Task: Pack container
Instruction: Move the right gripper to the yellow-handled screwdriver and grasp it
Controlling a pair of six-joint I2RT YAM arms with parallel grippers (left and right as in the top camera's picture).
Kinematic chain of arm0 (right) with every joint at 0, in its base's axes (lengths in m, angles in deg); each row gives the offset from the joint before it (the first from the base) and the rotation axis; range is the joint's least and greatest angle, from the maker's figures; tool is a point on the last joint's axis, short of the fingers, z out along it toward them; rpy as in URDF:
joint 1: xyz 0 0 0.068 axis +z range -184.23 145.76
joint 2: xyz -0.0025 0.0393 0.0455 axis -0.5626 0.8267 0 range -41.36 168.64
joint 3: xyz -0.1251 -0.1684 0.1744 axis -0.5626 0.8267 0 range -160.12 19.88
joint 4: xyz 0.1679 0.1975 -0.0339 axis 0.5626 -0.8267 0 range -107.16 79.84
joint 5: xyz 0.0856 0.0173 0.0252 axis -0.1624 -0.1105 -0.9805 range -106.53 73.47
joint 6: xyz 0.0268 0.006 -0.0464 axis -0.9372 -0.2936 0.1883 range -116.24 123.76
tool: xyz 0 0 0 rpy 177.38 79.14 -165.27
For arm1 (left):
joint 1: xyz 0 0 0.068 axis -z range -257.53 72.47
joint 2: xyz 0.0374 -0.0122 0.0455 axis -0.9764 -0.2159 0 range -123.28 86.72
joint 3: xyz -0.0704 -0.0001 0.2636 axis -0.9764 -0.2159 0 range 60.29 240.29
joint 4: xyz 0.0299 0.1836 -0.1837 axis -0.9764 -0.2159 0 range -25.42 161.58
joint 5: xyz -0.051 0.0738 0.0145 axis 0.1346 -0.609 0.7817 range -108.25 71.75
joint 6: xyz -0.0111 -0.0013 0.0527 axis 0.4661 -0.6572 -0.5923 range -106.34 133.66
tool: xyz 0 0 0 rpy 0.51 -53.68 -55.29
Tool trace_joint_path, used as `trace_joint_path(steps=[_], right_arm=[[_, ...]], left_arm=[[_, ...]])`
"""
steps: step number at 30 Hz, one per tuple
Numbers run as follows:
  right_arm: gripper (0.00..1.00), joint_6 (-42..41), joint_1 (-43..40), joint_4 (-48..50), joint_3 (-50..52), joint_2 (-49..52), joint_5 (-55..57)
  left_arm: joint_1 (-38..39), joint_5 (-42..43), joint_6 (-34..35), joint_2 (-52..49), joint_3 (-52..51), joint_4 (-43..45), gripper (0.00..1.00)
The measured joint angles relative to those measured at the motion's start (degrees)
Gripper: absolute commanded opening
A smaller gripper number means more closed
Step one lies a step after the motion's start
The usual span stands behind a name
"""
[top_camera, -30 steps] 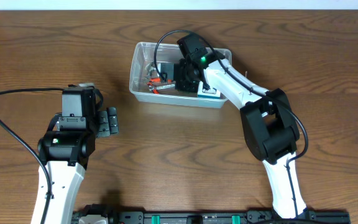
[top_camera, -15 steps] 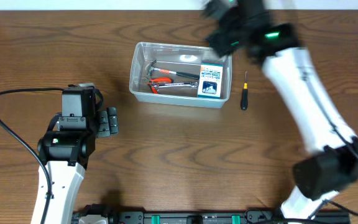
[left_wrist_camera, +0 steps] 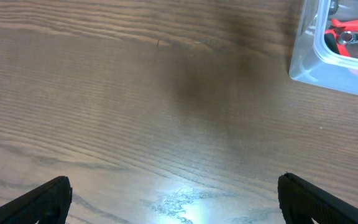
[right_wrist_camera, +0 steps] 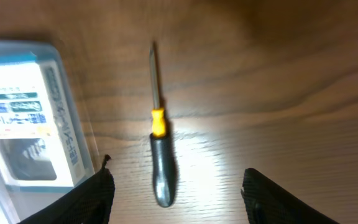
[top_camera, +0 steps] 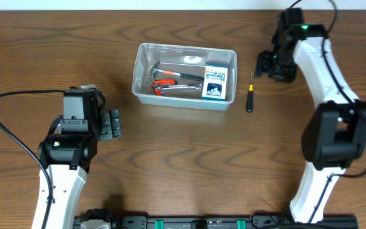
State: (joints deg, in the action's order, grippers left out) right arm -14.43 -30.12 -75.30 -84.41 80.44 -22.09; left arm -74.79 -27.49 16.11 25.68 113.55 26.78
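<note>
Moved: right arm, out of the container [top_camera: 183, 104] since a second ago, now just right of it; left arm unchanged.

- Container: clear bin, far-centre on the tabletop [top_camera: 189, 165]. Holds a blue-and-white box [top_camera: 215, 83] at its right end and a red-handled tool [top_camera: 164, 83] and a hammer [top_camera: 159, 66] to the left.
- Right fingers [right_wrist_camera: 86, 199]: spread wide, gripping nothing, just right of the container.
- Screwdriver [right_wrist_camera: 160, 168]: flat on the tabletop just right of the container, black handle lying clear of the right fingers.
- Left fingers [left_wrist_camera: 36, 202]: spread wide, empty, over bare wood well left of and nearer than the container; its corner shows at the wrist view's upper right.
- Tabletop: brown wood grain, with lamp glare below each wrist.
- Room: pale strip beyond the far edge.
</note>
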Motion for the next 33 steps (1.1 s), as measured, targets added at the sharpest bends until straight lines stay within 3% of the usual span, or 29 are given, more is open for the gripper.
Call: trace_joint_path(steps=[3,8,12,19,29,33], right_arm=[[0.69,-1.79,2.05,-0.74,0.02,2.62,-0.31],[0.55,-3.37,5.11,-0.33,0.02,7.19,-0.94],[0.51,-4.90,5.38,-0.37,0.04,10.84,-0.87],[0.30,-6.03,5.31,-0.26,-0.31,11.32,-0.28],[0.18,-6.38,5.09,1.14,-0.33,11.32,0.15],[0.06,-6.25,4.44,1.40,-0.87,11.30,0.22]], left_arm=[[0.00,0.00,0.00,0.00,0.00,-0.02,0.98],[0.00,0.00,0.00,0.00,0.02,0.00,0.98],[0.00,0.00,0.00,0.00,0.02,0.00,0.98],[0.00,0.00,0.00,0.00,0.02,0.00,0.98],[0.00,0.00,0.00,0.00,0.00,0.00,0.98],[0.00,0.00,0.00,0.00,0.02,-0.02,0.98]])
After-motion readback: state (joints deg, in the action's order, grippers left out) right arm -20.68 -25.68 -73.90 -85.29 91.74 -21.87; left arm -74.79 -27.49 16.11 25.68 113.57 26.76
